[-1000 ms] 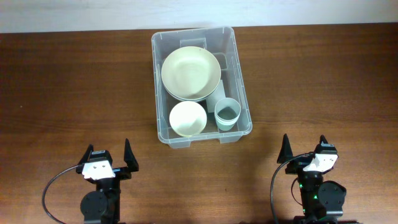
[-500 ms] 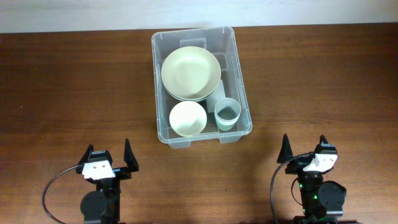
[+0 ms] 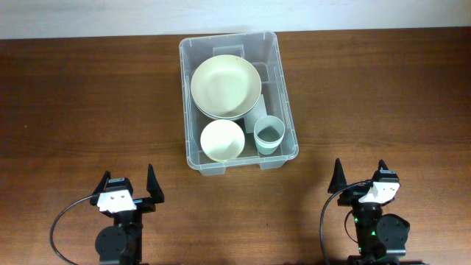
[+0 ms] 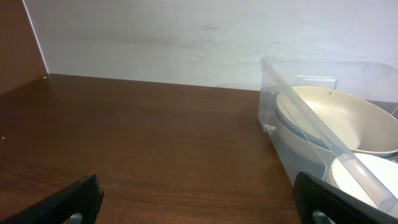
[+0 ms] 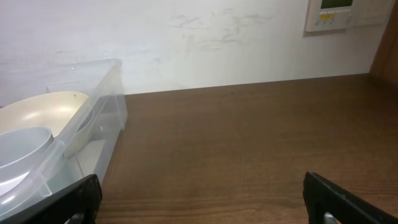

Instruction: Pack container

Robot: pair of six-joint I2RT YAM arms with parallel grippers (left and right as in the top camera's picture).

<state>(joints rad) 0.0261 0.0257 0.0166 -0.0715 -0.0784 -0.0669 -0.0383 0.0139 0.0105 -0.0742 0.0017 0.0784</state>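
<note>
The container, a large clear plastic bin, stands at the table's back centre. Inside it lie a big cream bowl, a small white bowl and a pale grey-green cup. My left gripper hovers near the front edge, left of the bin, open and holding nothing. At the front right my right gripper is likewise open and bare. The left wrist view has the container on its right with the cream bowl. In the right wrist view the container is on the left.
The brown wooden table spreads to both sides of the bin. A white wall runs behind its far edge, with a small wall panel at upper right. Black cables loop beside each arm base.
</note>
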